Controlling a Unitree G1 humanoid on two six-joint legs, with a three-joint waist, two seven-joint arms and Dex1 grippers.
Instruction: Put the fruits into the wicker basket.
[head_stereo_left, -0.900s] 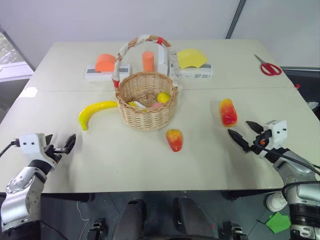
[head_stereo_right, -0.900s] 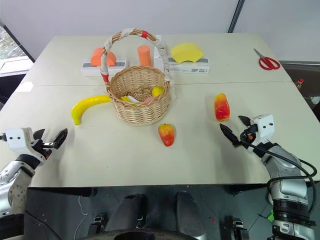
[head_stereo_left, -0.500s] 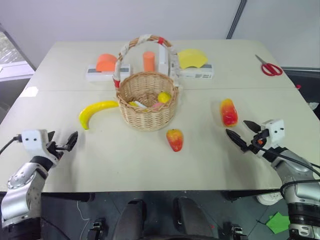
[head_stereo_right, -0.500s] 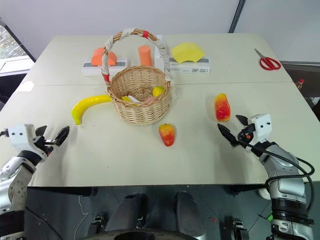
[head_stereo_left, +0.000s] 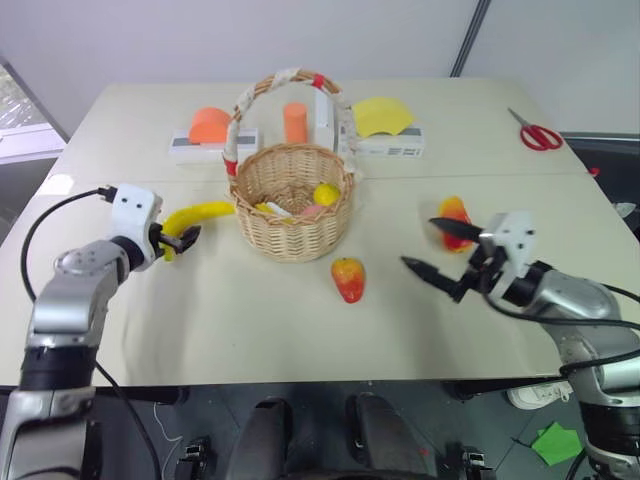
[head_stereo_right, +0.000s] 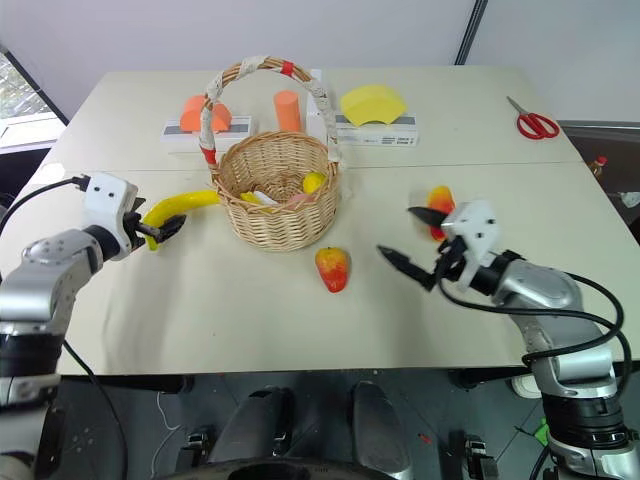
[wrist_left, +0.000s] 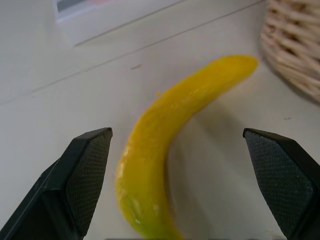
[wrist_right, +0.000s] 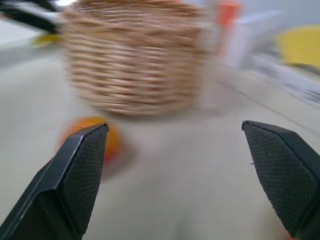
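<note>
Fingers (wrist_left: 87, 170) spread wide on both sides, we are bringing our left gripper (head_stereo_left: 178, 240) up to the near end of the banana (head_stereo_left: 198, 215) lying on the table (head_stereo_left: 250, 330) just left of the wicker basket (head_stereo_left: 293, 205), while our right gripper (head_stereo_left: 440, 250) is hovering empty between the two red-orange fruits, one (head_stereo_left: 348, 279) in front of the basket and one (head_stereo_left: 455, 218) farther right. We are judging this the reach-for-the-banana step; next we should be closing around it and lifting it over the rim. No legible writing is showing.

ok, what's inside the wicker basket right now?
In the wicker basket: a small round yellow item by the right wall, plus pale white and pinkish pieces next to it. The near wall covers the bottom, so anything lower can't be seen.
</note>
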